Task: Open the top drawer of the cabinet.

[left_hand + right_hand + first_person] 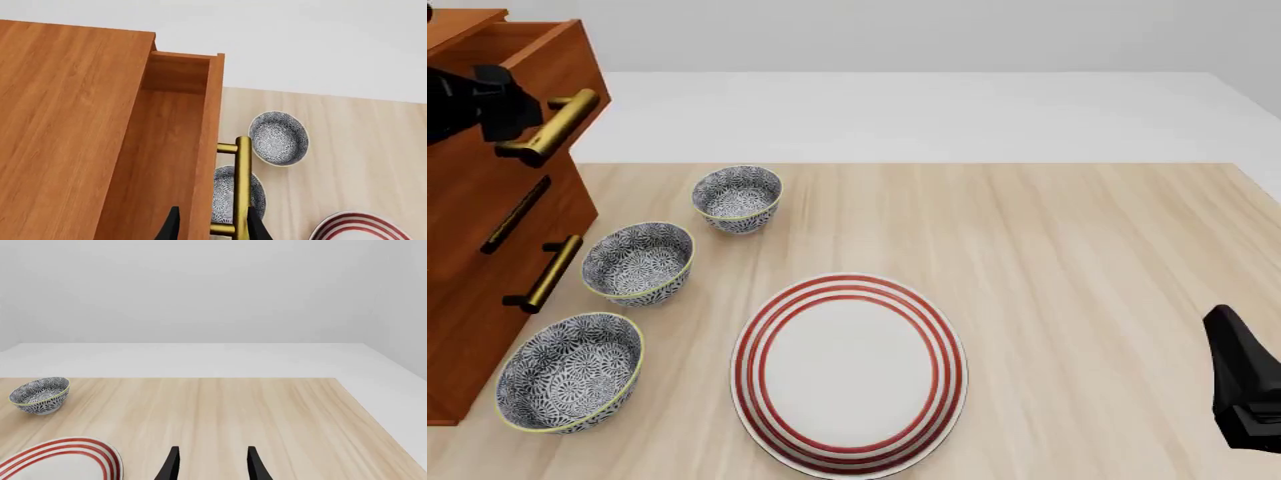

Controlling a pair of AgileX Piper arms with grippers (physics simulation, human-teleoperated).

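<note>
Wooden top drawer (170, 150) pulled out, left gripper (211, 227) jaws straddling drawer front, grip unclear, right gripper (211, 465) jaws apart, empty.

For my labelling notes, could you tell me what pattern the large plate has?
The plate is white with concentric red rings round its rim, clearest in the front view.

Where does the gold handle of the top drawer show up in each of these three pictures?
Left wrist view: the top drawer's brass handle stands near the bottom middle, by the left gripper.
Front view: the same handle sits at the upper left, on the cabinet.
Right wrist view: not in it.
Shared landmark: the red-ringed plate, in every view.
</note>
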